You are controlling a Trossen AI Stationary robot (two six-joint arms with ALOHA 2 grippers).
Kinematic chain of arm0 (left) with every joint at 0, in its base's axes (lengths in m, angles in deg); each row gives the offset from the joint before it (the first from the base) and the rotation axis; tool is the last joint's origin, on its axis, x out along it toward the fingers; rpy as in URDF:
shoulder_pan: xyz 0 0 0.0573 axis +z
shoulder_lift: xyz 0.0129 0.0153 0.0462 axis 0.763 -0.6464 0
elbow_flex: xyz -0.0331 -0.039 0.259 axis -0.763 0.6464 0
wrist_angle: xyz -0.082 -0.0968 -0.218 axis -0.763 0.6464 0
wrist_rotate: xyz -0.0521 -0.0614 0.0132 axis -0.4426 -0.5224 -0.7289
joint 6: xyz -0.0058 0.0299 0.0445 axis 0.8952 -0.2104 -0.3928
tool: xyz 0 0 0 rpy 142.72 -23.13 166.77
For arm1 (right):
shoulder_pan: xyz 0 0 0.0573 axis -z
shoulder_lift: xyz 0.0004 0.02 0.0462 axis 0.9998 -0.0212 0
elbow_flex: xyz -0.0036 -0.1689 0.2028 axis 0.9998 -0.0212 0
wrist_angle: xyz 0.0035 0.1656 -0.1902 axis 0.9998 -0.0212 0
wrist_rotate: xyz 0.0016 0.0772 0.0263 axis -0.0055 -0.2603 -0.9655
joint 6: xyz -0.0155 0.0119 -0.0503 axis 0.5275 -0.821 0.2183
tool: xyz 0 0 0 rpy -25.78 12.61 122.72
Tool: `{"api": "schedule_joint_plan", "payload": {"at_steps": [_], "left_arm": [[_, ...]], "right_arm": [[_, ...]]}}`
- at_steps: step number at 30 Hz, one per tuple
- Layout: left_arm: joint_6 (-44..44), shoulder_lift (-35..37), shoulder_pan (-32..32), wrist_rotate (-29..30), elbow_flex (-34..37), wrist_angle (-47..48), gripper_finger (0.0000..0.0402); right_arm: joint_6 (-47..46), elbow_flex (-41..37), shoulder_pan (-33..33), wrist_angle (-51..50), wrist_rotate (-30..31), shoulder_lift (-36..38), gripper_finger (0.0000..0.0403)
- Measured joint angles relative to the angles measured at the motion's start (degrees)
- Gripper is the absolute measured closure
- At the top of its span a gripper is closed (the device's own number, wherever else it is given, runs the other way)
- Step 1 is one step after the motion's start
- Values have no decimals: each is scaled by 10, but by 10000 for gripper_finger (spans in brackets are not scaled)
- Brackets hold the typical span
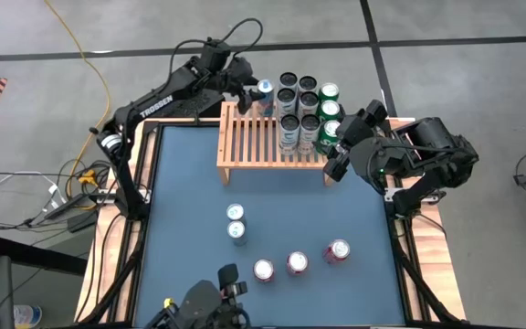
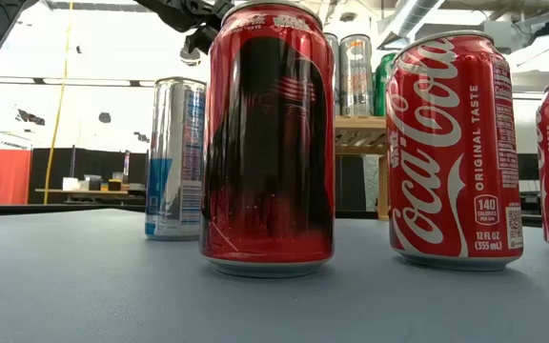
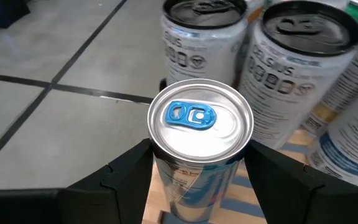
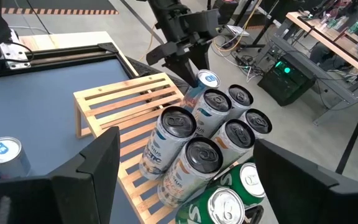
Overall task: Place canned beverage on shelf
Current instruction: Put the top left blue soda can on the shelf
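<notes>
- Grey concrete floor with dark seams surrounds my blue-topped table [image 1: 190, 183]; cables trail across the floor on my left side.
- At the far edge of the table stands the wooden shelf [image 1: 249, 146], a low rack of parallel slats on short legs.
- My left gripper [image 3: 197, 165] is at the shelf's far left corner, its two fingers clasped on either side of a slim silver can with a blue tab [image 3: 199, 134]. Fingers touch the can's body below the rim. That can stands upright; its base is hidden behind the fingers, so I cannot tell whether it rests on the slats.
- Just beside the held can, on the right half of the shelf, stands a cluster of black-topped cans [image 1: 298, 100], upright and packed together.
- Green cans [image 1: 329, 108] line the cluster's right edge, touching it.
- My right gripper [image 1: 354, 137] hovers off the shelf's right end, near the green cans. Its fingers are spread wide with nothing between them.
- Loose on the table, well apart from the shelf: two silver-and-blue cans [image 1: 236, 222] touching each other near the middle, and three red cans [image 1: 298, 262] in a row nearer the front edge. All are upright.
- From table level, one red can [image 2: 457, 152] carries Coca-Cola lettering.
</notes>
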Motion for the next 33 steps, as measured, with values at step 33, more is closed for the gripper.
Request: {"api": "schedule_joint_plan", "payload": {"at_steps": [33], "left_arm": [[-24,0,7,-57,0,-10,156]], "right_arm": [[-13,0,0,0,-14,0,88]]}}
